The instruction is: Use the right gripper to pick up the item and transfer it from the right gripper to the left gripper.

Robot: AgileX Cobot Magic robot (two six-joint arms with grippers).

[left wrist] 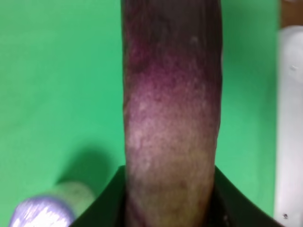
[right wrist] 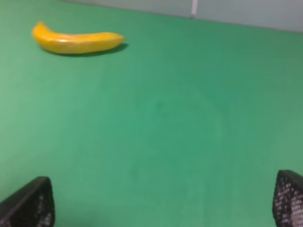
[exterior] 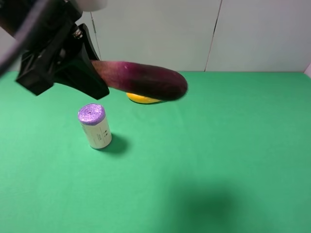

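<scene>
We see bright, even light, a soft shadow beside the roll point(exterior: 95, 127), and the eggplant point(left wrist: 173, 118) blurred, out of focus in the left wrist view.

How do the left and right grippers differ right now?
The left gripper is shut on the pale stem end of the eggplant and holds it above the green table; the right gripper is open and empty, its fingers wide apart. The left gripper shows in the exterior high view; the right gripper appears only in its own wrist view. Both have black fingers.
</scene>
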